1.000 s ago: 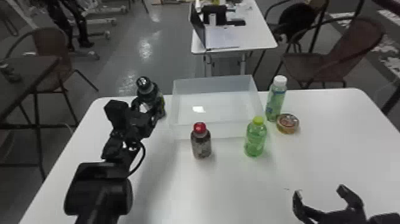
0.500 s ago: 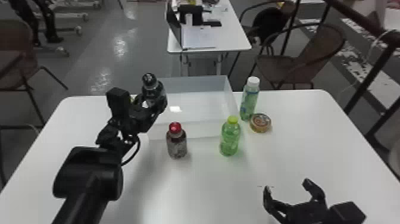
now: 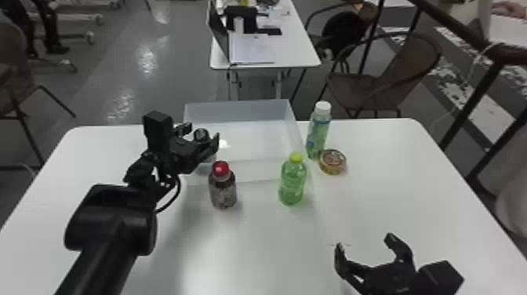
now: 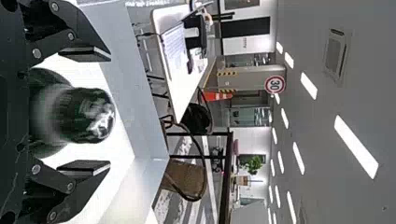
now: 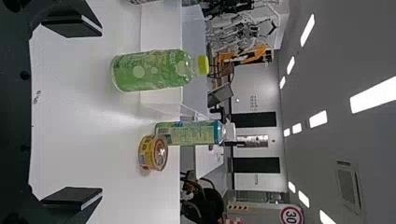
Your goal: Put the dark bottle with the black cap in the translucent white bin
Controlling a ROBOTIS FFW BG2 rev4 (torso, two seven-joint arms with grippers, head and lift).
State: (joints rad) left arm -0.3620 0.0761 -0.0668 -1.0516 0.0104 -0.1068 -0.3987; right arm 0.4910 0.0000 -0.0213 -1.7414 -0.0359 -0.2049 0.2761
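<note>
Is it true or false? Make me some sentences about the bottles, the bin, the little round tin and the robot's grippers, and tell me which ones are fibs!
1. The bottle with the red cap stands outside the bin. True.
2. The left gripper is squeezing the dark bottle. False: its fingers are open, with a gap on each side of the bottle.
3. The bottle with the yellow cap is lying down. False: it stands upright on the table.
4. The round tin is beside the bottle with the white cap. True.
5. The right gripper is holding the round tin. False: it is open and empty, and the tin is on the table.
</note>
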